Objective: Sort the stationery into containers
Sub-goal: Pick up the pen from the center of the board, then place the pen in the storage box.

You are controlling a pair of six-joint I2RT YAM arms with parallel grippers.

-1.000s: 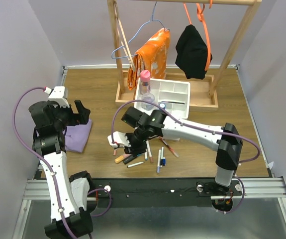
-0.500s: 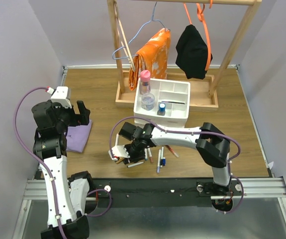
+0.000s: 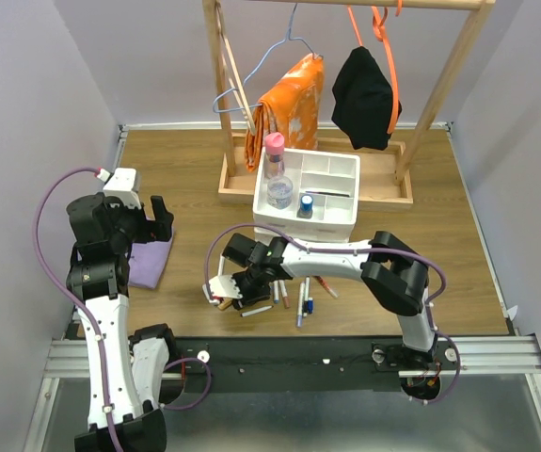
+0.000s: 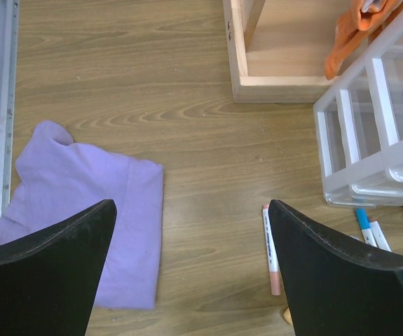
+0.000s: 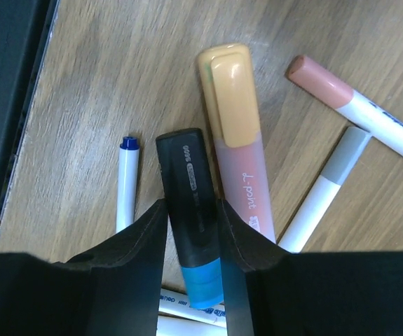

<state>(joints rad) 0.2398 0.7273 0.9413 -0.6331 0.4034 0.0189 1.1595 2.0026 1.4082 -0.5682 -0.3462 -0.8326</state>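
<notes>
Loose pens and markers (image 3: 289, 292) lie on the wooden table in front of the white divided tray (image 3: 354, 205). My right gripper (image 3: 237, 287) is low at the left end of that pile. In the right wrist view it (image 5: 191, 206) is part open around a black marker with a blue end (image 5: 187, 175), next to an orange highlighter (image 5: 233, 133). My left gripper (image 3: 157, 218) is open and empty, held above the table (image 4: 190, 206). A pink-capped bottle (image 3: 274, 155) and a blue-capped bottle (image 3: 305, 205) stand in the tray.
A purple cloth (image 4: 82, 203) lies under the left gripper's left side. A white pen with a pink cap (image 4: 270, 248) lies by the drawer unit (image 4: 369, 133). The wooden rack base (image 4: 285, 77) stands behind the tray, with clothes hanging over it.
My right gripper has moved down at the left end of the pen pile. The left arm has shifted slightly.
</notes>
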